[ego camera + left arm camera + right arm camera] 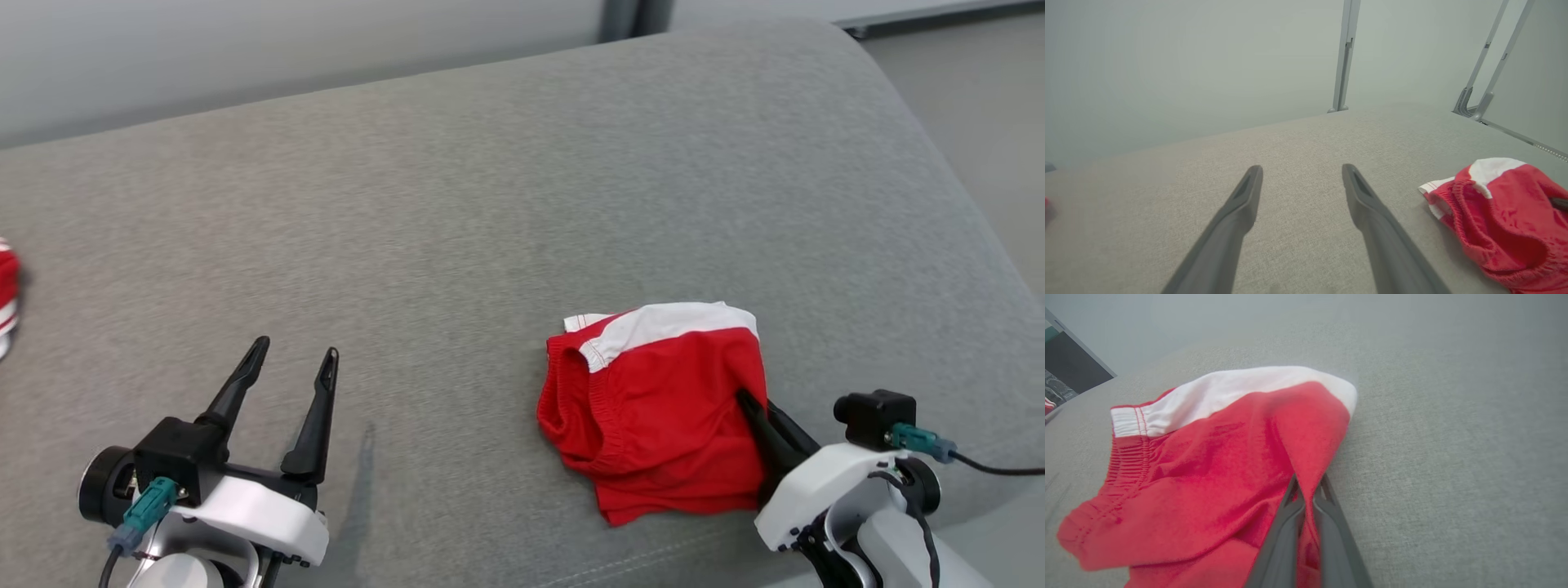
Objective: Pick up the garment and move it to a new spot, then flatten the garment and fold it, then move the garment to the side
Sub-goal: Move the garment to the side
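Grey upholstered cushion [457,204] lies under everything we see. The garment [653,408], red shorts with a white band, sits crumpled on its near right part, close to the front edge. The right claw [747,400] is pinched together on the garment's right edge. From the right wrist, we see a red fold running up between the two fingers [1286,522]. In the head view its tips are buried in cloth. The left claw [295,349] stands over bare cushion, well left of the garment, fingers spread wide, holding nothing. At the head view's left edge a red-and-white cloth [6,298] is cut off; we cannot tell what it is.
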{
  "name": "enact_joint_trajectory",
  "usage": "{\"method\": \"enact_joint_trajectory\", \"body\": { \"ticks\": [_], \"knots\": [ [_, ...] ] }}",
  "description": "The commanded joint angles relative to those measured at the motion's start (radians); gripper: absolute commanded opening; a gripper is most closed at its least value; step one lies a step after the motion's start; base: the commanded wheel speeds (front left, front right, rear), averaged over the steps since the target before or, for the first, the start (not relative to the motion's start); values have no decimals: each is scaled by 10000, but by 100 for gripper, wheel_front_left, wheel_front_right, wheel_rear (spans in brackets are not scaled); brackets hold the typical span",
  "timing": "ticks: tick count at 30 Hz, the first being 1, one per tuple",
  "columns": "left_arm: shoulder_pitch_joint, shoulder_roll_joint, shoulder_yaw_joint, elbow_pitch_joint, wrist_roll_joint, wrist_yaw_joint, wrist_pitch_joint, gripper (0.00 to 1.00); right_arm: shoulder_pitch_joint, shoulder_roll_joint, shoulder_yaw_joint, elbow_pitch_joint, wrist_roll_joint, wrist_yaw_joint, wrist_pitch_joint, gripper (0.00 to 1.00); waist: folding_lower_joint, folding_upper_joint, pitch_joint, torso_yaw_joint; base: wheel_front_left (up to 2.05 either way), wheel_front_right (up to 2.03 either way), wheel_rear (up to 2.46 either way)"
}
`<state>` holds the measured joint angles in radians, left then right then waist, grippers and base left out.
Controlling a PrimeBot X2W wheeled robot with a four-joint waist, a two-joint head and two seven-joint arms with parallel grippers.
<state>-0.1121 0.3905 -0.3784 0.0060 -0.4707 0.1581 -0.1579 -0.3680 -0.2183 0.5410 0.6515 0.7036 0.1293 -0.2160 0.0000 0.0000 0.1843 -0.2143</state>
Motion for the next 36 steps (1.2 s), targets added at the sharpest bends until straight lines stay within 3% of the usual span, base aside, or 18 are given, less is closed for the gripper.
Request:
{"method": "enact_joint_trajectory", "body": {
  "ticks": [1, 9, 17, 23, 36],
  "knots": [
    [-575, 298, 387, -346, 144, 93, 43, 100, -376, -72, 189, -201, 71, 14, -175, 0, 0, 0, 248, -709, 0, 0, 0],
    [-1026, 473, 361, -666, 303, 180, 362, 100, -2086, -441, 888, -47, -112, 14, -173, 0, 0, 0, 842, -1028, 0, 0, 0],
    [-2044, 282, 20, -679, 472, -54, 486, 100, -4373, -1604, 1358, 992, 52, 14, -184, 0, 0, 0, 1597, -556, 0, 0, 0],
    [-2681, 271, -186, -587, 642, -242, 543, 100, -4913, -2526, 1392, 2137, 368, 14, -291, 0, 0, 0, 2102, -607, 0, 0, 0],
    [-3745, 413, -585, -637, 993, -547, 1003, 100, -6116, -3099, 1733, 3391, 946, 14, -432, 0, 0, 0, 3057, -699, 0, 0, 0]
  ]
}}
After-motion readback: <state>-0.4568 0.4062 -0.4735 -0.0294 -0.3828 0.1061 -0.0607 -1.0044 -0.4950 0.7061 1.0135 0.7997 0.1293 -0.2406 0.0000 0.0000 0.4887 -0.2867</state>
